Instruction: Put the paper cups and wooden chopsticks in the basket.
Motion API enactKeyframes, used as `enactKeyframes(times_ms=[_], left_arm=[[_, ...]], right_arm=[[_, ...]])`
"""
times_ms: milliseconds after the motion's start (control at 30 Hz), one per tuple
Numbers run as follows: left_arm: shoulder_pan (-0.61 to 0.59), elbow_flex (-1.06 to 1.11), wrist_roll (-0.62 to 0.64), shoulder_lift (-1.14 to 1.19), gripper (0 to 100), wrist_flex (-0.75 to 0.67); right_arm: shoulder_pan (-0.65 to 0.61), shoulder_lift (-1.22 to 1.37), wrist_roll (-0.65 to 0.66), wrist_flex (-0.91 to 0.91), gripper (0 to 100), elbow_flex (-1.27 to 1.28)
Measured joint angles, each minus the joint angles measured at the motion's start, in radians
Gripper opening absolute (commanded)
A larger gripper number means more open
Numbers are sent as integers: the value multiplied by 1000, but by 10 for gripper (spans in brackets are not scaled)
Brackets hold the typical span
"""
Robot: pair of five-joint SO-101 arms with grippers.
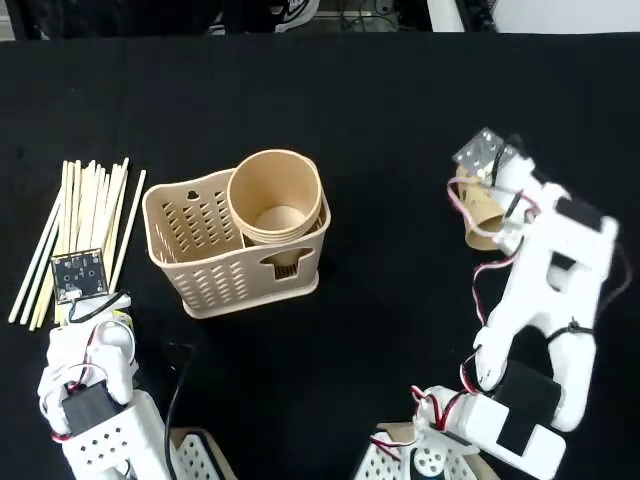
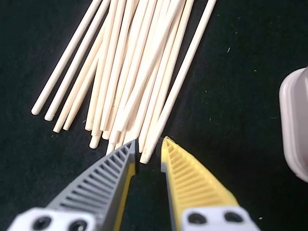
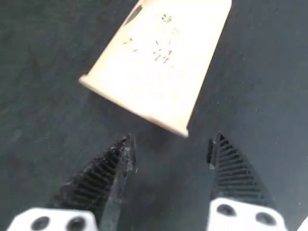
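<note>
Left gripper (image 2: pixel 149 147): parted a little, gripping nothing; the end of one chopstick lies between its tips.
Chopsticks (image 2: pixel 130 72): a loose bundle lying flat on the black table (image 1: pixel 400 120), fanning away just ahead of the left gripper.
Right gripper (image 3: pixel 168 144): spread wide, holding nothing.
Loose cup (image 3: pixel 156 62): on its side, just ahead of the right gripper's tips, not touching them.
Basket (image 1: pixel 200 270): upright between the two grippers, nearer the left one.
Stacked cups (image 1: pixel 275 195): upright inside the basket, at the end toward the right gripper.

Black cloth-covered table (image 1: pixel 400 90), dark cables (image 1: pixel 365 17) and white panel (image 1: pixel 565 14) beyond.
</note>
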Motion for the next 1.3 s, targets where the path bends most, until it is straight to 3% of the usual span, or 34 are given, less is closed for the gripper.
enactKeyframes(times_ms=[200,367,733,933,1133,1300], left_arm=[[0,0,0,0,102,0],[0,0,0,0,102,0],[0,0,0,0,102,0],[0,0,0,0,102,0],[0,0,0,0,102,0],[0,0,0,0,102,0]], right_arm=[[0,0,-38,-358,230,181],[0,2,-107,-577,5,235],[-11,0,-259,-598,11,241],[-11,-130,-396,-279,11,143],[-23,-175,-601,241,11,-219],[-109,-140,-724,644,11,-543]])
